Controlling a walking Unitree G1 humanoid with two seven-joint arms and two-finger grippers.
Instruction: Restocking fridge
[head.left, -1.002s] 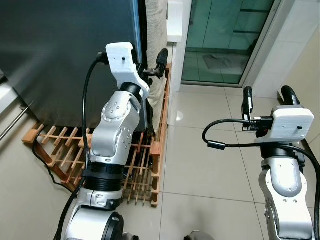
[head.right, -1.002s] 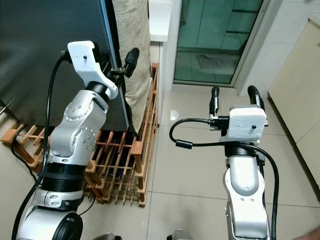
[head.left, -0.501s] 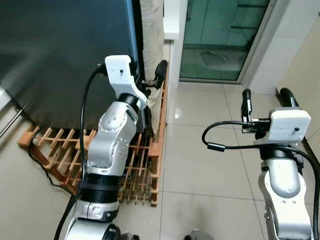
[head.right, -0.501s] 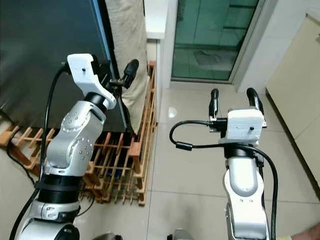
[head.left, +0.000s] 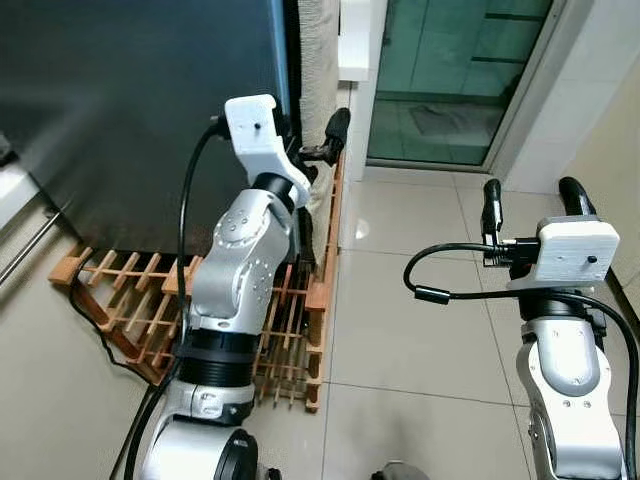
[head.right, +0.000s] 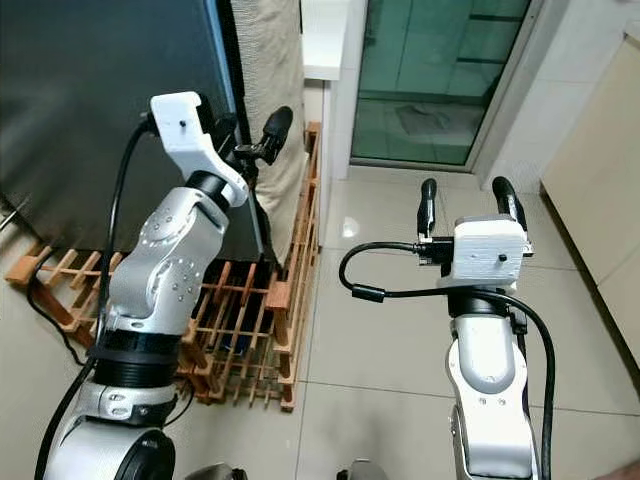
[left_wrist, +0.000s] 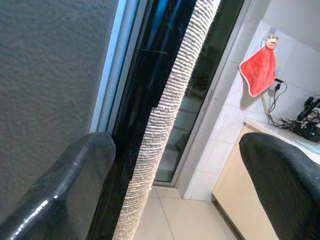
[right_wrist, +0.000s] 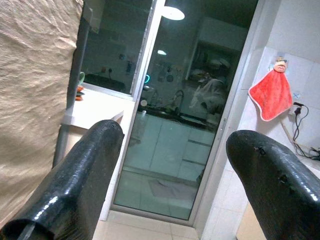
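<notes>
Reaching at the fridge door (head.left: 130, 110) edge.
Left hand (head.left: 310, 140) spread at 12 o'clock beside towel (head.right: 268, 90); right hand (head.left: 527, 195) spread at 3.

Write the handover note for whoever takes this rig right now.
Left gripper: open, raised at the fridge door's right edge, one finger against the dark door, the beige cloth between the fingers.
Right gripper: open, empty, held up over the tiled floor.
Wooden rack sits under the fridge.
Done: nothing visible; door looks shut.
Left: open the door, restock.
</notes>
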